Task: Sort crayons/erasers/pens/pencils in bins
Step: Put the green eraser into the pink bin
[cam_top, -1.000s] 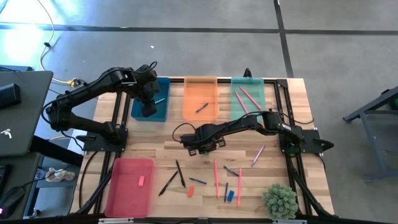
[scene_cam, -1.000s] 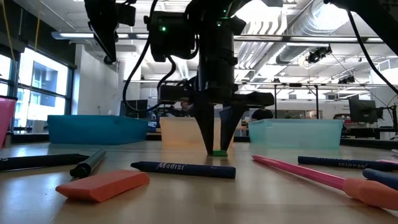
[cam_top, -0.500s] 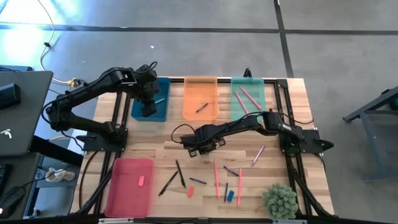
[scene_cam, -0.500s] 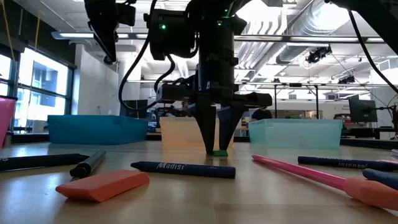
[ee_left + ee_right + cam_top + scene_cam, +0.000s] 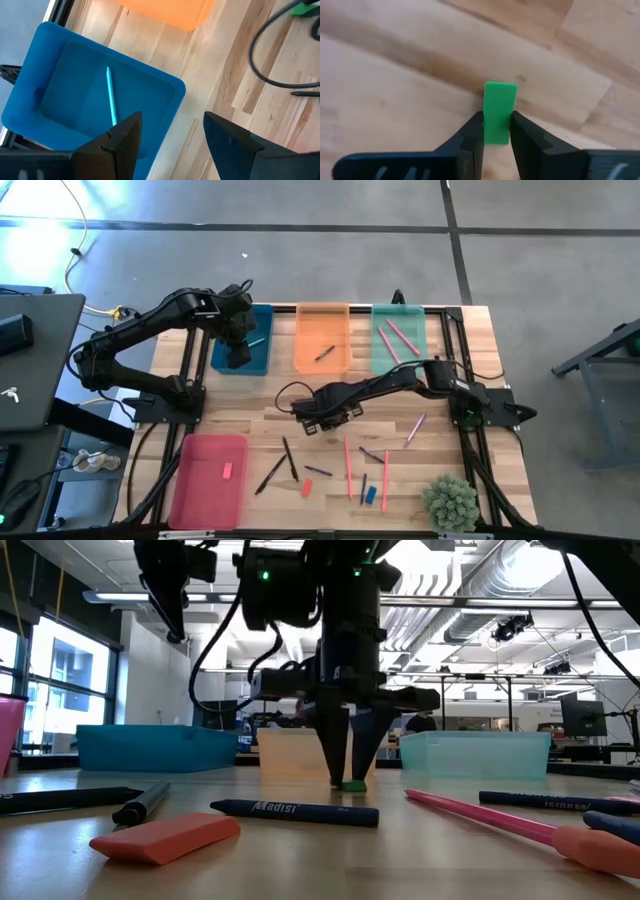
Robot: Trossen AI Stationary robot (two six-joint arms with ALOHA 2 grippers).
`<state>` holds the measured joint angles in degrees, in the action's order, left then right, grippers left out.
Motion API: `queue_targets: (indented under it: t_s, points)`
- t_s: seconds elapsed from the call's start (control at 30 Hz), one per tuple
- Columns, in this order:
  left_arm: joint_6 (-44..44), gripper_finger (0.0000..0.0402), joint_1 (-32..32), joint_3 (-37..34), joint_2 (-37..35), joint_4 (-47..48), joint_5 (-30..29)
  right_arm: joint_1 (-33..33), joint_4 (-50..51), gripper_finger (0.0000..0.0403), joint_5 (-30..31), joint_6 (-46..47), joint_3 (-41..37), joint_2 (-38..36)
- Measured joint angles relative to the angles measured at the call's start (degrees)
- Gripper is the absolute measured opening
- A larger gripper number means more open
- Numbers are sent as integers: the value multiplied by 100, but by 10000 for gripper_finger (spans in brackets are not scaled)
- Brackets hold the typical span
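My right gripper (image 5: 320,416) stands at mid-table, pointing down, shut on a small green eraser (image 5: 499,107), which shows at its fingertips in the low view (image 5: 353,785). My left gripper (image 5: 238,348) hangs open and holds nothing above the dark teal-blue bin (image 5: 243,340), in which a light blue stick (image 5: 111,95) lies. The orange bin (image 5: 322,338) and the mint green bin (image 5: 398,338) stand beside it at the far edge. The pink-red bin (image 5: 208,480) sits near left with a pink eraser (image 5: 227,470) in it. My right gripper pinches the green eraser by its two long sides (image 5: 497,129) between its two fingertips. The fingers come from above, pointing down. The eraser sits at the very ends of the fingers, at the table top; whether it is clear of the wood I cannot tell.
Near the front edge lie an orange eraser (image 5: 307,487), a blue eraser (image 5: 370,494), dark pens (image 5: 288,459), a dark blue crayon (image 5: 295,811) and pink-red sticks (image 5: 348,465). A small plant (image 5: 450,502) stands at the near right corner. Pink sticks lie in the mint bin.
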<state>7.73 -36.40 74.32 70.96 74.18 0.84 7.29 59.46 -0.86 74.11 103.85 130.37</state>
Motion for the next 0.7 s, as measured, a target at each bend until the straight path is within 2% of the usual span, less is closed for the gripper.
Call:
queue_targets:
  t_s: [0.4,0.7]
  points:
    - [194,200,0,0,0,261,175,98,-187,70,109,-107,24,-432]
    - [3,200,20,0,2,34,1488,196,-454,70,579,-203,33,-1005]
